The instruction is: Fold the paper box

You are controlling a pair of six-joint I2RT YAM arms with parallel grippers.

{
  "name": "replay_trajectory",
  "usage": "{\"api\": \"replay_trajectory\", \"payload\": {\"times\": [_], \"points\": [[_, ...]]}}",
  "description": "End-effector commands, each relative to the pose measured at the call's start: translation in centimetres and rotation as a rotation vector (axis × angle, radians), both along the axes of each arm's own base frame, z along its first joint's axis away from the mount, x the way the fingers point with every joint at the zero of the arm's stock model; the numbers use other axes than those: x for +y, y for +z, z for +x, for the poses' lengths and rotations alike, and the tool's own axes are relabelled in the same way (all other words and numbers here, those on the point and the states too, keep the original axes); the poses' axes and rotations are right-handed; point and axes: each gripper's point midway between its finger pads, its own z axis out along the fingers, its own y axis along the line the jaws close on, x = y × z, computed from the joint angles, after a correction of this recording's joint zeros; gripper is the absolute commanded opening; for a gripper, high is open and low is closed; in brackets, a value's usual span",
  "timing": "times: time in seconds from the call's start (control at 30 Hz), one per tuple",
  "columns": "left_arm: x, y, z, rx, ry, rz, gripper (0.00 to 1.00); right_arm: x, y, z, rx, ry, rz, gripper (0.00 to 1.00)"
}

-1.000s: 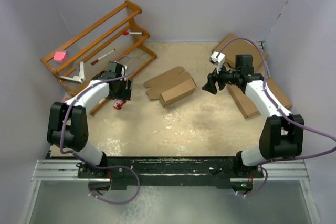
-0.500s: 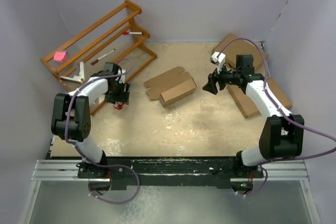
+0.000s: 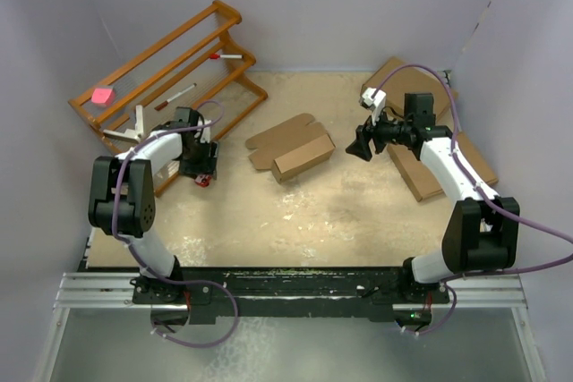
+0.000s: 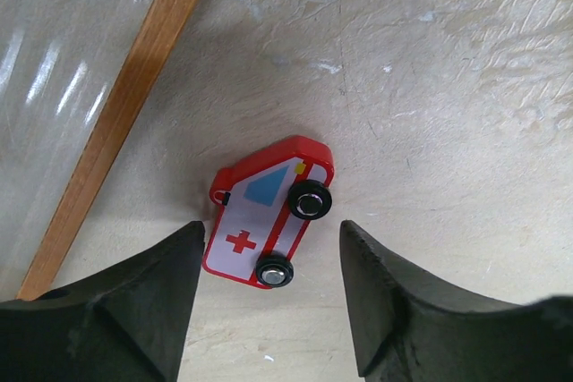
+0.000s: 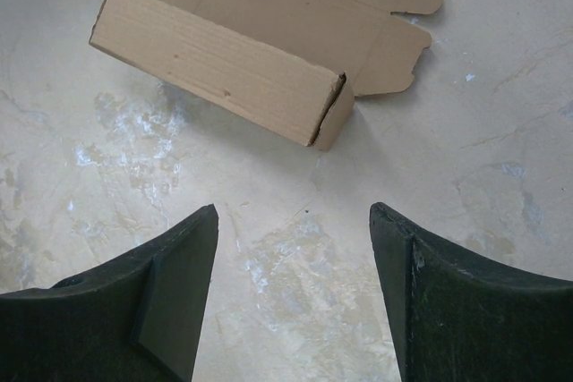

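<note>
The paper box point(image 3: 291, 148) is a brown cardboard sheet lying mid-table, one side folded up into a long shallow wall and a notched flap lying flat behind it. It shows in the right wrist view point(image 5: 224, 64), beyond my open, empty right gripper point(image 5: 294, 221). In the top view the right gripper point(image 3: 360, 148) hovers just right of the box. My left gripper point(image 3: 199, 165) is open, pointing down near the rack, well left of the box. Its jaws point(image 4: 271, 239) stand either side of a toy ambulance point(image 4: 269, 207) without touching it.
A wooden rack point(image 3: 170, 78) with markers and a pink block point(image 3: 102, 95) stands at the back left; its rail point(image 4: 134, 96) runs close to the left gripper. Flat ready-made brown boxes point(image 3: 434, 176) lie under the right arm. Purple walls enclose the table.
My left arm has lowered its gripper toward the table, above the toy ambulance. The right arm and the paper box have not moved.
</note>
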Motion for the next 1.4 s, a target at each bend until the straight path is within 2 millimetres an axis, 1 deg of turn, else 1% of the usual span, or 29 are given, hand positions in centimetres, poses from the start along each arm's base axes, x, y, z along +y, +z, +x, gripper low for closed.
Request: {"api": "replay_trajectory", "payload": {"times": [0.0,0.07,0.13,0.23,0.27,0.33,0.37,0.43,0.5,0.57,0.73,0.8,0.87,0.93,0.97,1.03,1.07,1.1,1.2,1.23,1.3,1.37], "points": [[0.0,0.7,1.3,-0.03,0.002,-0.008,0.61,0.3,1.8,-0.3,-0.053,0.03,0.022,0.73],[0.1,0.6,1.4,-0.027,0.004,-0.004,0.57,0.3,1.8,-0.3,-0.051,0.03,0.022,0.73],[0.1,0.5,1.3,-0.024,0.005,-0.001,0.5,0.3,1.8,-0.3,-0.05,0.031,0.023,0.73],[0.1,0.3,1.2,-0.015,0.003,-0.005,0.46,0.3,1.9,-0.4,-0.052,0.033,0.024,0.73],[0.0,0.2,1.2,-0.013,0.002,-0.007,0.43,0.3,1.9,-0.4,-0.053,0.032,0.024,0.73],[-0.1,0.3,1.2,-0.014,-0.001,-0.014,0.3,0.3,1.9,-0.4,-0.051,0.032,0.025,0.73],[-0.4,0.6,1.3,-0.022,-0.004,-0.026,0.26,0.3,1.9,-0.4,-0.053,0.032,0.025,0.73],[-1.0,1.4,1.3,-0.043,-0.006,-0.063,0.21,0.2,2.0,-0.4,-0.053,0.032,0.026,0.73],[-2.1,2.9,1.5,-0.083,-0.013,-0.125,0.19,0.2,1.9,-0.4,-0.053,0.03,0.026,0.74],[-3.7,5.1,1.7,-0.14,-0.026,-0.218,0.18,0.2,1.9,-0.4,-0.051,0.031,0.026,0.74],[-8.6,12.1,2.2,-0.327,-0.094,-0.5,0.17,0.1,1.7,-0.3,-0.048,0.029,0.024,0.74],[-10.5,13.9,2.5,-0.368,-0.133,-0.567,0.17,0.1,1.7,-0.3,-0.046,0.028,0.024,0.74],[-12.6,14.8,3.0,-0.381,-0.179,-0.606,0.17,0.1,1.7,-0.4,-0.047,0.029,0.024,0.74],[-14.7,15.0,3.4,-0.366,-0.223,-0.619,0.17,0.1,1.8,-0.3,-0.049,0.028,0.024,0.74],[-15.7,14.7,3.6,-0.356,-0.24,-0.617,0.17,0.0,1.8,-0.3,-0.05,0.027,0.025,0.74],[-17.1,14.5,4.6,-0.351,-0.264,-0.61,0.17,-0.1,2.0,-0.3,-0.053,0.024,0.027,0.74],[-17.6,14.2,5.1,-0.345,-0.271,-0.609,0.17,-0.2,2.0,-0.4,-0.053,0.023,0.029,0.74],[-18.0,14.5,5.9,-0.354,-0.28,-0.608,0.17,-0.2,2.1,-0.4,-0.055,0.023,0.03,0.74],[-18.9,14.0,7.6,-0.344,-0.313,-0.604,0.16,-0.3,2.2,-0.4,-0.057,0.021,0.032,0.74],[-19.4,13.4,8.0,-0.328,-0.326,-0.605,0.16,-0.4,2.2,-0.3,-0.057,0.021,0.033,0.74],[-20.3,13.5,8.5,-0.325,-0.357,-0.612,0.16,-0.4,2.1,-0.4,-0.056,0.02,0.033,0.74],[-21.3,12.7,8.7,-0.302,-0.387,-0.61,0.16,-0.4,2.1,-0.4,-0.056,0.02,0.033,0.74]]}}
